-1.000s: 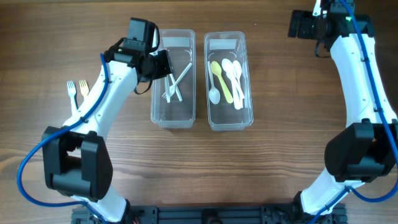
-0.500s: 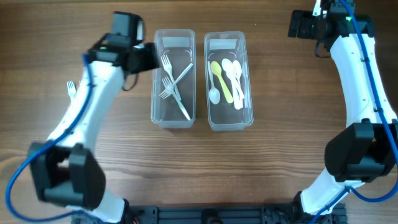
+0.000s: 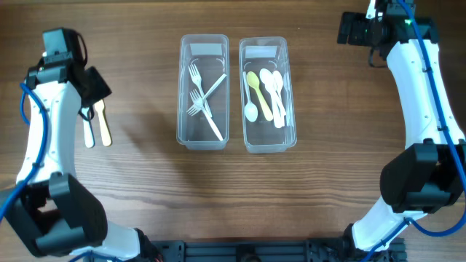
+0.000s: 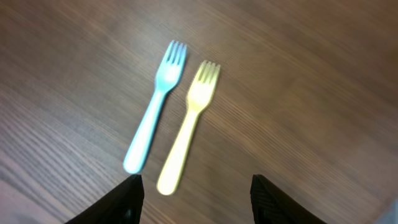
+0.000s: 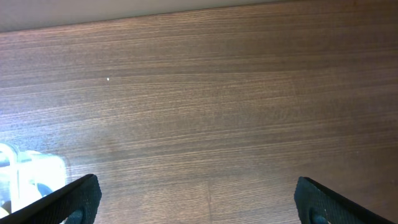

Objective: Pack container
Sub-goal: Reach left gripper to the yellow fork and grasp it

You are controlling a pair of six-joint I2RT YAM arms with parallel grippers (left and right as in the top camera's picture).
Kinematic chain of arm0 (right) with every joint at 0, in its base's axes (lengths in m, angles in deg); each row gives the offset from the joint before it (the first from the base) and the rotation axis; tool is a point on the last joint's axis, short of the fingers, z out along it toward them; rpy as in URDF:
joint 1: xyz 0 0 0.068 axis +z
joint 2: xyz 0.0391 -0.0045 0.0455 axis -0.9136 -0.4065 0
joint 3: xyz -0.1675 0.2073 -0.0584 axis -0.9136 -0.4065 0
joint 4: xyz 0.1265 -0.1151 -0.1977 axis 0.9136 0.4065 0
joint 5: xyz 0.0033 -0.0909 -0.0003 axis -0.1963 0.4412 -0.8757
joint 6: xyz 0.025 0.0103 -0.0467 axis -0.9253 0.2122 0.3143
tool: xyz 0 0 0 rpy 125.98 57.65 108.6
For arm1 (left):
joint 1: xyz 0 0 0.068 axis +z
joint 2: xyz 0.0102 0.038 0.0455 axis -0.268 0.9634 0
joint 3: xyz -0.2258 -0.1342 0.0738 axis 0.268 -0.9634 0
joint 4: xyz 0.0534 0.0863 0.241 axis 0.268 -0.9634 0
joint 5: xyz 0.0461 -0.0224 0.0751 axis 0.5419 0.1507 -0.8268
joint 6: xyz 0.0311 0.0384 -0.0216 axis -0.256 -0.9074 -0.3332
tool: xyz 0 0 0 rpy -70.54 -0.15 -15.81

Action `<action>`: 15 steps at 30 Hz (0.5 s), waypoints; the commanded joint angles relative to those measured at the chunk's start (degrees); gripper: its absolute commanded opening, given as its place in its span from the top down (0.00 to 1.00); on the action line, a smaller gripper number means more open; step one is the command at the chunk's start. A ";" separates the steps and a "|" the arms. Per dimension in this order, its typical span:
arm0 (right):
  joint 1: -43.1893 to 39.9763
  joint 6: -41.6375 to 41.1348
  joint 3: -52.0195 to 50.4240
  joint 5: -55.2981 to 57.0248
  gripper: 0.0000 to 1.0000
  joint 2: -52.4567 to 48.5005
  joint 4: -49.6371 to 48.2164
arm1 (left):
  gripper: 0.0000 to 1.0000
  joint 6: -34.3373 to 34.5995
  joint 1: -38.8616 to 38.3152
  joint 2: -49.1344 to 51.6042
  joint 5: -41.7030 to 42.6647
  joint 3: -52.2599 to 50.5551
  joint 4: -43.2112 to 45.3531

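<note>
A: Where is the left gripper [image 4: 200, 202]?
B: Above the table [image 3: 328, 182], with its jaws apart and nothing between them. Below it lie a blue fork [image 4: 154, 109] and a yellow fork [image 4: 189, 124], side by side and not touching.
A: And the containers?
B: Farther right. The left container [image 3: 196, 135] holds white forks [image 3: 200, 98], and the right container [image 3: 262, 138] holds spoons [image 3: 266, 91]. The right gripper [image 5: 196, 202] stands wide and empty at the far corner.

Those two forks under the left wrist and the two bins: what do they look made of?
The blue fork and yellow fork: likely moulded plastic, matte to satin; solid pastel colour, thick rounded handles, no metallic shine. The left bin and right bin: probably clear rigid plastic, glossy; the wooden table shows through them and the rims catch light.
</note>
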 commanded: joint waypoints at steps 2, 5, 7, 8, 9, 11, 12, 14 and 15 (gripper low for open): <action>0.09 0.33 0.00 0.98 0.00 0.02 -0.17 | 0.44 -0.74 1.53 5.86 0.57 -4.35 4.09; 0.09 0.33 0.00 0.98 0.00 0.02 -0.17 | 0.48 -0.76 1.53 10.45 0.57 -4.44 5.01; 0.09 0.35 0.00 0.98 0.00 0.02 -0.17 | 0.51 -1.09 1.64 13.09 0.57 -4.44 5.92; 0.09 0.33 0.00 0.98 0.00 0.02 -0.17 | 0.52 -1.49 1.79 14.34 0.57 -4.44 6.36; 0.09 0.35 0.00 0.98 0.00 0.02 -0.17 | 0.51 -1.64 1.99 15.91 0.55 -4.44 6.71; 0.09 0.33 0.00 0.98 0.00 0.02 -0.17 | 0.49 -1.62 2.43 18.25 0.59 -4.44 7.43; 0.09 0.31 0.00 0.98 0.00 0.02 -0.17 | 0.48 -1.64 2.51 19.28 0.59 -4.44 7.80; 0.09 0.33 0.00 0.98 0.00 0.02 -0.17 | 0.49 -1.79 2.56 20.37 0.59 -4.44 8.31; 0.09 0.33 0.00 0.98 0.00 0.02 -0.20 | 0.50 -1.84 2.56 20.44 0.76 -4.44 8.50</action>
